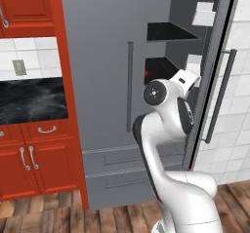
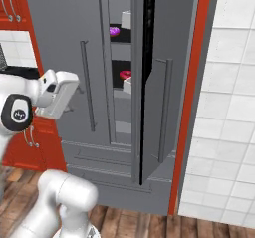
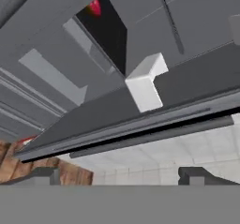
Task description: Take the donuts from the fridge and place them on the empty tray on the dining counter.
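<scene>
Wood plank floor (image 1: 44, 217), white tile wall (image 2: 234, 107) on the right, red cabinets (image 1: 29, 164) on the left with a black marble strip (image 1: 31, 100) between upper and lower units. No readable writing anywhere. Grey fridge (image 1: 97, 81) straight ahead: left door shut, right door (image 2: 157, 112) swung open, drawers (image 1: 122, 166) below.

Black inner shelves hold the donuts. Purple donut (image 2: 114, 31) sits on the upper shelf, red-pink donut (image 2: 125, 74) on the shelf below it; that one also peeks as a red spot in my hand view (image 3: 95, 6) and in the left base view (image 1: 146, 73). White door bins (image 1: 204, 13) hang on the open door; contents not visible.

My pincer (image 3: 122, 175) is spread wide, grasping nothing, well short of the shelves and near the open door's edge.
</scene>
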Robot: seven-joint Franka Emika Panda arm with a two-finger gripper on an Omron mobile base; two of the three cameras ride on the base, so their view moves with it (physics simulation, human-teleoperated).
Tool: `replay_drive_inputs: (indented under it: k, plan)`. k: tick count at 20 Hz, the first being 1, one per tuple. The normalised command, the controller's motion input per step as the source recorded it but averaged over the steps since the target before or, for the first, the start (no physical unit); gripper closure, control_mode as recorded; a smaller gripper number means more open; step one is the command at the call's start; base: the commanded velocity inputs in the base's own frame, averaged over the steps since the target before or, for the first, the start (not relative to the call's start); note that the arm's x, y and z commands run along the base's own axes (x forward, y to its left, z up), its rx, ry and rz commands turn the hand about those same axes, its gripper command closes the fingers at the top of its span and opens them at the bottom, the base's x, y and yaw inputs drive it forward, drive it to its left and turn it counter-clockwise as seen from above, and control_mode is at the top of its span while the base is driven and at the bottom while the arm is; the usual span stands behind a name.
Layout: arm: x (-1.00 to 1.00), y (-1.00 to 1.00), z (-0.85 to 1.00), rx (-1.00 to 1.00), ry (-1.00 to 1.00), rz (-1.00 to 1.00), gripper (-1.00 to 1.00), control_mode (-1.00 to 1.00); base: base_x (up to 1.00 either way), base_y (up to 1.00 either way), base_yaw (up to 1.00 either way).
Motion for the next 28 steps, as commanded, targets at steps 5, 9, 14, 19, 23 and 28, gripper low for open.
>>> replay_drive_inputs:
  k: [5, 9, 14, 19, 23, 28]
  plan:
    - [0.73, 0.00, -0.05, -0.21, 0.09, -0.27, -1.00, -1.00, 0.00, 0.00, 0.00]
    - [0.96, -0.12, 0.00, -0.15, 0.21, -0.17, -1.00, -1.00, 0.00, 0.00, 0.00]
    - [1.00, -0.27, -0.03, -0.06, 0.19, -0.02, -1.00, -1.00, 0.00, 0.00, 0.00]
    - [0.99, -0.37, -0.40, -0.03, 0.13, 0.00, -1.00, -1.00, 0.00, 0.00, 0.00]
    - [0.96, -0.41, -0.50, -0.05, 0.09, 0.00, -1.00, -1.00, 0.00, 0.00, 0.00]
    - [0.65, -0.81, -0.15, -0.02, 0.11, 0.00, -1.00, -1.00, 0.00, 0.00, 0.00]
